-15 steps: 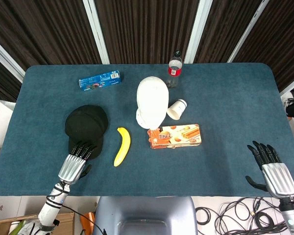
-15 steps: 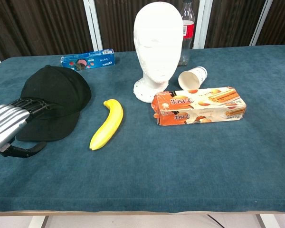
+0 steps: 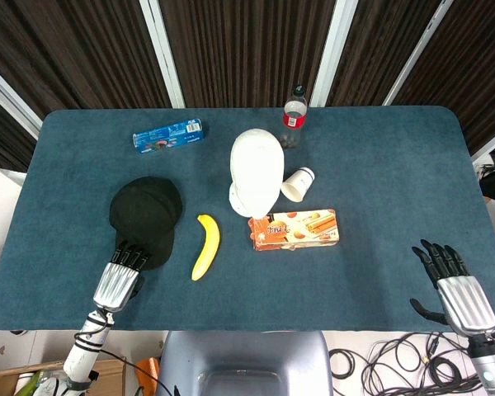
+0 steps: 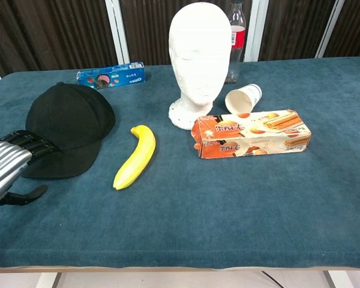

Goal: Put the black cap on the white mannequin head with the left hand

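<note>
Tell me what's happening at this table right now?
A two-armed robot is set to put the black cap on the white mannequin head. The left hand is at the cap's brim with fingers over its near edge, but the cap lies flat on the table, not lifted. The mannequin head stands bare beside a banana and a biscuit box. The right hand hovers open above the table's near right edge.

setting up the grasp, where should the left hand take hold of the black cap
Probably the brim: it lies flat at the near end of the black cap, pointing toward the left hand, whose fingers already reach its edge. Come from the near side and pinch it; the domed crown offers less to grip.
</note>
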Robot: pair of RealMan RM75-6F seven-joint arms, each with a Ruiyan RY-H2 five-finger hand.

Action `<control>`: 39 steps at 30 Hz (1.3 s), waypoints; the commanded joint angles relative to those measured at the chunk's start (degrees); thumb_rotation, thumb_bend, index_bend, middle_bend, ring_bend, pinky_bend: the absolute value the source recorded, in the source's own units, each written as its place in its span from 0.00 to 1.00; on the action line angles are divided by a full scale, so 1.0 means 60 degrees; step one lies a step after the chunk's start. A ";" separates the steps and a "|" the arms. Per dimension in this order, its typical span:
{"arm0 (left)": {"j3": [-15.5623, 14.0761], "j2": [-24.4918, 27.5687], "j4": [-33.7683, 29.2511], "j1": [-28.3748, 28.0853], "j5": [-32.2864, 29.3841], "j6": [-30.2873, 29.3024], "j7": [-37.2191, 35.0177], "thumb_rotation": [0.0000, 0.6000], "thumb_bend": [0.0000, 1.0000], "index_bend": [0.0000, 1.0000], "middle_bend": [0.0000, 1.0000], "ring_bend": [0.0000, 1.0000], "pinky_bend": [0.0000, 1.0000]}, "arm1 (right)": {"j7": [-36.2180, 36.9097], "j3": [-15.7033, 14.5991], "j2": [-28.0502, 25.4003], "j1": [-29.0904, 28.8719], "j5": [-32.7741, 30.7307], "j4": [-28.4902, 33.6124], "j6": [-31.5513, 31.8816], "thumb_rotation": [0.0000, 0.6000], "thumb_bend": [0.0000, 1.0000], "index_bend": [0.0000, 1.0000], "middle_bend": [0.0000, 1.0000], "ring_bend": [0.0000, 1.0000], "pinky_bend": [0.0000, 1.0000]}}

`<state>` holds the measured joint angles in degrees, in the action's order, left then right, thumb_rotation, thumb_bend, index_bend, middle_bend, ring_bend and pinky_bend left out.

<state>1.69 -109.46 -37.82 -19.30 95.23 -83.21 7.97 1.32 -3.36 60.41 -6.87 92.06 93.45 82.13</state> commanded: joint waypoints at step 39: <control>0.0006 -0.2286 0.5234 -0.1466 -0.0615 -0.1304 -0.1525 1.00 0.47 0.71 0.73 0.57 0.40 | 0.0576 -0.0100 -0.0265 -0.0078 0.0373 0.0033 -0.0402 1.00 0.18 0.00 0.00 0.00 0.00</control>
<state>1.46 -123.65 -6.41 -27.54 91.88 -89.66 -0.11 4.78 -3.96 58.81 -7.33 94.30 93.64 79.73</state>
